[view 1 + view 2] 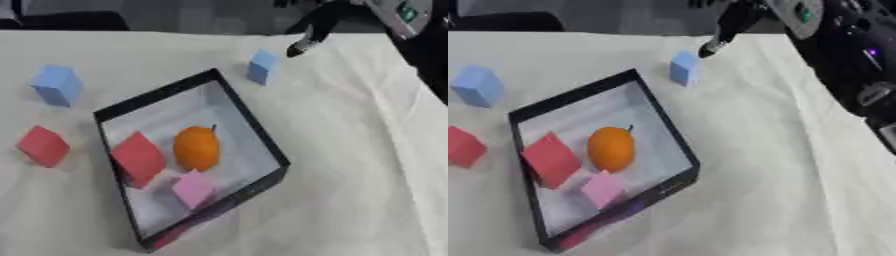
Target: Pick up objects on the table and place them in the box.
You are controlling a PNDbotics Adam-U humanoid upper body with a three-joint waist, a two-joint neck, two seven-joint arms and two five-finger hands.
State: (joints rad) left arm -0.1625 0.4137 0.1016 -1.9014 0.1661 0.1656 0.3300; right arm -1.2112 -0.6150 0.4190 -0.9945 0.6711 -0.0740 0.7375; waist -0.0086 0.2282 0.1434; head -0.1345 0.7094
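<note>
A black-rimmed box point(249, 117) lies tilted in the middle of the table. Inside it are an orange point(196, 148), a red block point(137, 158) and a pink block point(192, 188). A small blue block point(262, 66) stands on the cloth just beyond the box's far corner. To the box's left sit a larger blue cube point(58, 85) and a red cube point(42, 146). My right hand point(308, 37) reaches in from the top right, open and holding nothing. One finger points down, just above and to the right of the small blue block. My left hand does not show.
A white cloth point(367, 175) covers the table, with bare room to the right of the box. My right arm's grey housing point(402, 15) and dark body parts point(859, 65) fill the upper right. The table's far edge runs along the top.
</note>
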